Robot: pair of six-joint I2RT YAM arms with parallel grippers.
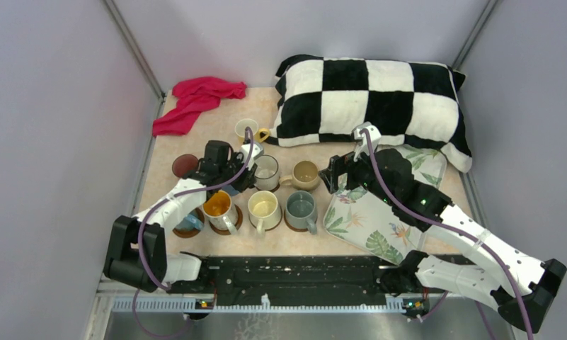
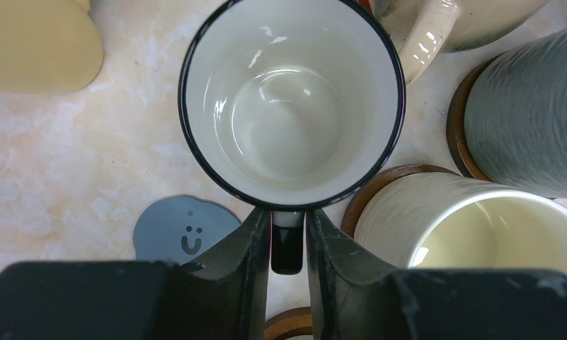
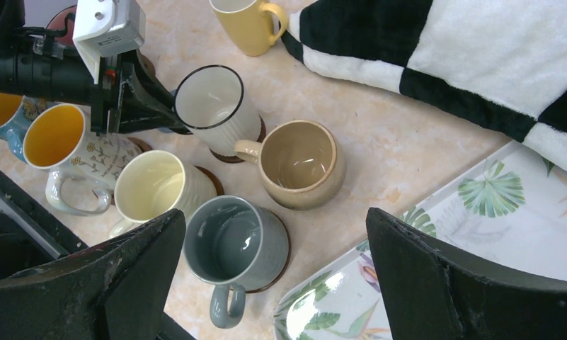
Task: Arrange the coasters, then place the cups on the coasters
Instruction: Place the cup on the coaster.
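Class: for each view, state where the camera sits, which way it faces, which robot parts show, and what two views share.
Top external: above, behind the bases, facing down on the table; left arm and right arm show.
Left wrist: on the left arm, looking down into the white mug; own fingers flank its handle.
Right wrist: on the right arm, looking down at the tan mug; own fingers spread wide.
Both wrist views share the white mug.

Mugs (image 1: 264,207) upright on brown coasters (image 2: 456,134) — yellow mug (image 1: 246,129) (farthest) and tan mug apart.
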